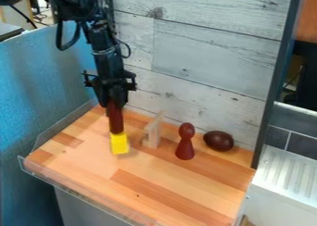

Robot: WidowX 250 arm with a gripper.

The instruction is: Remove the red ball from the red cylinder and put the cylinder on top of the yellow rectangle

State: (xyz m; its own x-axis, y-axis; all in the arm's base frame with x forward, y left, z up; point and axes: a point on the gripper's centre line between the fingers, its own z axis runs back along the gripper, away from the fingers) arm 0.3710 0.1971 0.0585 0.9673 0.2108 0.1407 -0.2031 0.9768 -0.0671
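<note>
My gripper point(116, 105) hangs at the left of the wooden table, pointing down and shut on the upper part of the dark red cylinder point(116, 123). The cylinder is upright, and its lower end meets the top of the yellow rectangle point(119, 143), which stands on the table; whether its weight rests there I cannot tell. The dark red ball point(218, 141) lies apart at the right, near the back wall.
A pale wooden piece point(152, 134) stands just right of the yellow block. Further right is a red pawn-shaped figure point(186, 144), in front and left of the ball. A grey plank wall point(204, 67) closes the back of the table point(155, 188).
</note>
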